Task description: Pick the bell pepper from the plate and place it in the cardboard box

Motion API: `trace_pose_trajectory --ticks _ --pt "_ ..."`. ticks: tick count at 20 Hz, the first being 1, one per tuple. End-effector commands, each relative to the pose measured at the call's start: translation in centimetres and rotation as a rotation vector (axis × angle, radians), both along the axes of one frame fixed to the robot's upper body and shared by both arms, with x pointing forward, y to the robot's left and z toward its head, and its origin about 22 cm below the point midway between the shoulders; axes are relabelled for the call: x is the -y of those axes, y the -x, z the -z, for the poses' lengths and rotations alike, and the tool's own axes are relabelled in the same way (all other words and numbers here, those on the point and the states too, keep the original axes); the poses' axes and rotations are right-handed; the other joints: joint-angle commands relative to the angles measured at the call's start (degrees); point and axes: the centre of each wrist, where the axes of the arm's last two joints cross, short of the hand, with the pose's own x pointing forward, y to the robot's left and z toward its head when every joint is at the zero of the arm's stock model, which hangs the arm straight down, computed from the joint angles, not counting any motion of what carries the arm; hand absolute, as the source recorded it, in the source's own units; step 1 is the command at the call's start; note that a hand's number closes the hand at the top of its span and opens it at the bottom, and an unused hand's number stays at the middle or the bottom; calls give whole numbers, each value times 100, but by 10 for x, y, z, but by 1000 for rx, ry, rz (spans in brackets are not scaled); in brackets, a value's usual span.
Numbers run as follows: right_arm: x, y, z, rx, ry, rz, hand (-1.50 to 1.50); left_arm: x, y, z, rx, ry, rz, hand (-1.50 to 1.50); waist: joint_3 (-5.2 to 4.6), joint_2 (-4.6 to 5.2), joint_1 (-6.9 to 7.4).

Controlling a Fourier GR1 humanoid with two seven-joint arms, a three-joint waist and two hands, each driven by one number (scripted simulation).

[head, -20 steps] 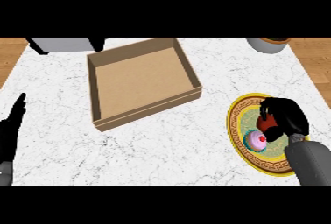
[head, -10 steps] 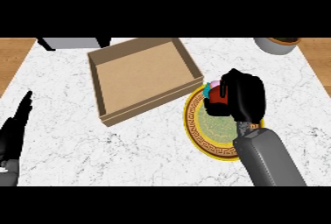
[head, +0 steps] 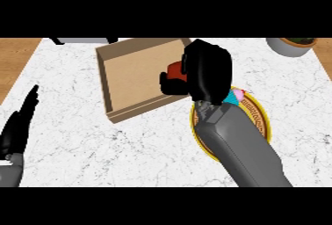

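My right hand [head: 206,70] hangs over the right side of the open cardboard box [head: 133,77], its fingers curled round a red bell pepper [head: 175,70] that peeks out at the hand's left. The hand hides most of the pepper. Behind my right forearm lies the yellow-rimmed plate [head: 259,118], mostly covered by the arm, with a teal and pink patch [head: 233,96] showing near its top. My left hand [head: 18,125] rests open at the left edge of the counter, fingers pointing up.
A grey pot [head: 293,44] stands at the back right corner. A dark and grey object [head: 81,40] sits at the back left, behind the box. The white marble counter [head: 130,154] stretches across the front, with a wooden floor beyond its left side.
My right hand has carried the bell pepper off the plate, up and to the left, until it is over the box. The view has shifted with it. The left hand stays resting.
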Motion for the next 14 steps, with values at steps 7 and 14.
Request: trace_pose_trajectory --ticks 7,14 --pt "-26 -74 -30 -33 -214 52 150 14 -4 7 19 -4 37 0 2 72 196" --pt "-27 -106 -13 -59 -256 70 150 23 -22 -6 31 3 60 0 0 132 332"
